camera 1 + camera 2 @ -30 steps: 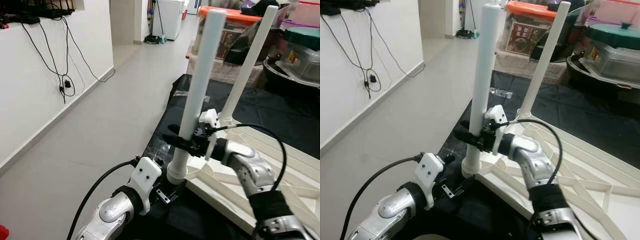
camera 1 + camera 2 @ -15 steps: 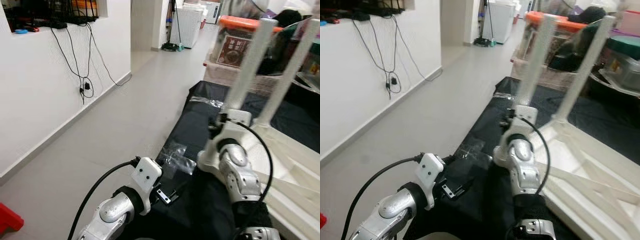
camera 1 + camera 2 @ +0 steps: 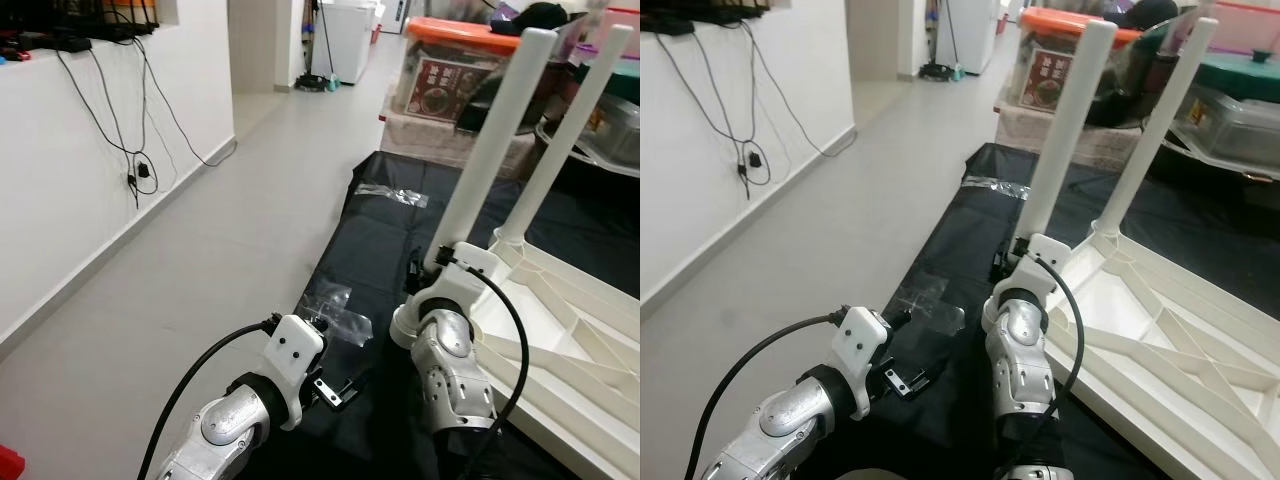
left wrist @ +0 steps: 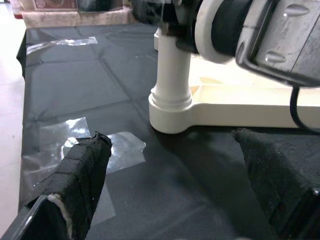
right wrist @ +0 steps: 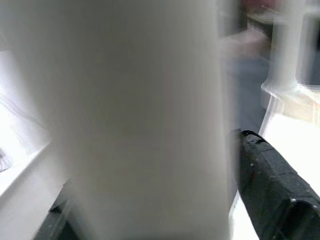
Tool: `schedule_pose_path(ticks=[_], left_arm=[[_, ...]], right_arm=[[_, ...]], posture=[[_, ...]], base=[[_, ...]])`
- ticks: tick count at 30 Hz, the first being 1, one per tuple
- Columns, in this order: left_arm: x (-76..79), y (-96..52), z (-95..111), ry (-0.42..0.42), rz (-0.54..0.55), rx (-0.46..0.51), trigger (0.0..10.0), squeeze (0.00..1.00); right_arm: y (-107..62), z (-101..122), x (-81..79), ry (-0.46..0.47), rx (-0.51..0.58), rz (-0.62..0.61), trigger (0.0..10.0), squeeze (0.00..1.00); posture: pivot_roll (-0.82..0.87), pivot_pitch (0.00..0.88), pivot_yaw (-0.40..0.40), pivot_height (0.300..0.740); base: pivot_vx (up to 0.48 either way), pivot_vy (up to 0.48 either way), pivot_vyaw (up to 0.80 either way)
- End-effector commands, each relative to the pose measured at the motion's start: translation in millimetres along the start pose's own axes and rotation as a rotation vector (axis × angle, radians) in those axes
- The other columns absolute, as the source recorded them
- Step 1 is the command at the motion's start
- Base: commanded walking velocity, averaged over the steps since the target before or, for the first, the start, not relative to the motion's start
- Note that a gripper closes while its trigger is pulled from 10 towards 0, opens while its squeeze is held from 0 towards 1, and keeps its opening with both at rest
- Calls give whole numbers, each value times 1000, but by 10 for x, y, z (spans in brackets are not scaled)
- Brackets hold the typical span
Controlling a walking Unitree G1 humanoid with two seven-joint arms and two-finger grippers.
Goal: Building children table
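Since a second ago the right arm has swung round, so its wrist now sits against the foot of the near table leg (image 3: 487, 150) rather than reaching across from the side.

Left eye view: an upturned white children's table top (image 3: 560, 330) lies on a black sheet (image 3: 370, 250) at about 4 o'clock. Two white legs stand up from it, the near one toward 1 o'clock and the far leg (image 3: 565, 135) just beyond. The right gripper (image 3: 418, 272) is tucked behind its own wrist at the near leg's base. The left gripper (image 3: 335, 390) hovers low at 6 o'clock, near a clear plastic wrapper (image 3: 335, 310).

Right eye view: the same layout, with storage boxes (image 3: 1065, 75) behind the sheet at 1 to 2 o'clock.

Left wrist view: the left fingers (image 4: 82, 175) are spread wide apart, empty, facing the near leg's socket on the table corner.

Right wrist view: the blurred white leg sits close against one black finger (image 5: 272, 185); whether the fingers clamp it cannot be told.
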State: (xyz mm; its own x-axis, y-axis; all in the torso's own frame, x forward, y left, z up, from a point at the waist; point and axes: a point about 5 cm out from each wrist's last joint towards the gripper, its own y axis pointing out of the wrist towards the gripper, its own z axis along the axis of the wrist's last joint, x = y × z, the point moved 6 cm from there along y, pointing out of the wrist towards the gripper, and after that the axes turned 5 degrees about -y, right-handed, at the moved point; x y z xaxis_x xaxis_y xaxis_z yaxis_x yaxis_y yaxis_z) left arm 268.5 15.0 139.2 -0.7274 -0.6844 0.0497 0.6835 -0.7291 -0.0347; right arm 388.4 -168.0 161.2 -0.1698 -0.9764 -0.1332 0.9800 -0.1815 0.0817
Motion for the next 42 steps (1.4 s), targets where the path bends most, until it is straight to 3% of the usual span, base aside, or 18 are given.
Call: schedule_pose_path(ticks=[1, 2, 4, 6, 8, 13, 19, 20, 28, 31, 33, 34, 35, 37, 38, 40, 41, 42], left_arm=[[-9, 0, -18, -3, 7, -1, 10000, 0], [-9, 0, -18, -3, 7, -1, 10000, 0], [-11, 7, -14, 0, 7, 0, 10000, 0], [-11, 13, -8, 2, 6, 1, 10000, 0], [-11, 13, -8, 2, 6, 1, 10000, 0], [3, 32, 5, 6, 1, 4, 10000, 0], [9, 40, 13, 11, -2, 5, 10000, 0], [11, 38, 15, 12, -2, 5, 10000, 0], [22, 30, 24, 13, -6, 5, 10000, 0], [27, 27, 29, 14, -9, 5, 10000, 0], [29, 27, 29, 14, -10, 4, 10000, 0], [31, 27, 29, 16, -12, 4, 10000, 0], [31, 27, 29, 16, -12, 4, 10000, 0], [34, 21, 31, 18, -15, 3, 10000, 0], [34, 21, 31, 18, -15, 3, 10000, 0], [32, 18, 33, 17, -15, 3, 10000, 0], [32, 18, 33, 17, -15, 3, 10000, 0], [34, 17, 33, 16, -16, 2, 10000, 0]], right_arm=[[22, 129, -107, 10, 64, 165, 10000, 0], [22, 129, -107, 10, 64, 165, 10000, 0], [-121, 86, -364, -3, -2, 556, 10000, 0], [-267, 28, -465, -31, -67, 764, 10000, 0], [-267, 28, -465, -31, -67, 764, 10000, 0], [-507, -43, -640, -110, -209, 1167, 10000, 0], [-557, -43, -759, -128, -253, 1344, 10000, 0], [-575, -64, -781, -145, -260, 1384, 0, 0], [-727, -15, -805, -110, -244, 1472, 0, 0], [-641, -2, -811, -113, -206, 1397, 0, 0], [-450, -9, -797, -133, -176, 1250, 0, 0], [-229, -2, -746, -140, -147, 1076, 0, 0], [-229, -2, -746, -140, -147, 1076, 0, 0], [290, 9, -308, -97, -130, 524, 0, 0], [290, 9, -308, -97, -130, 524, 0, 0], [394, -101, 250, -65, -172, 58, 0, 0], [394, -101, 250, -65, -172, 58, 0, 0], [321, -129, 450, -73, -172, -99, 0, 0]], posture=[[178, 0, -87, 740], [178, 0, -87, 740], [179, 0, -89, 740], [175, 0, -88, 740], [175, 0, -88, 740], [194, 0, -105, 740], [198, 0, -109, 740], [206, 0, -114, 740], [203, 0, -112, 740], [196, 0, -109, 740], [196, 0, -109, 740], [196, 0, -109, 740], [196, 0, -109, 740], [191, 0, -102, 740], [191, 0, -102, 740], [187, 0, -99, 740], [187, 0, -99, 740], [190, 0, -101, 740]], base=[[0, 0, 0], [0, 0, 0], [0, 0, 0], [0, 0, 0], [0, 0, 0], [0, 0, 0], [0, 0, 0], [0, 0, 0], [0, 0, 0], [0, 0, 0], [0, 0, 0], [0, 0, 0], [0, 0, 0], [0, 0, 0], [0, 0, 0], [0, 0, 0], [0, 0, 0], [0, 0, 0]])
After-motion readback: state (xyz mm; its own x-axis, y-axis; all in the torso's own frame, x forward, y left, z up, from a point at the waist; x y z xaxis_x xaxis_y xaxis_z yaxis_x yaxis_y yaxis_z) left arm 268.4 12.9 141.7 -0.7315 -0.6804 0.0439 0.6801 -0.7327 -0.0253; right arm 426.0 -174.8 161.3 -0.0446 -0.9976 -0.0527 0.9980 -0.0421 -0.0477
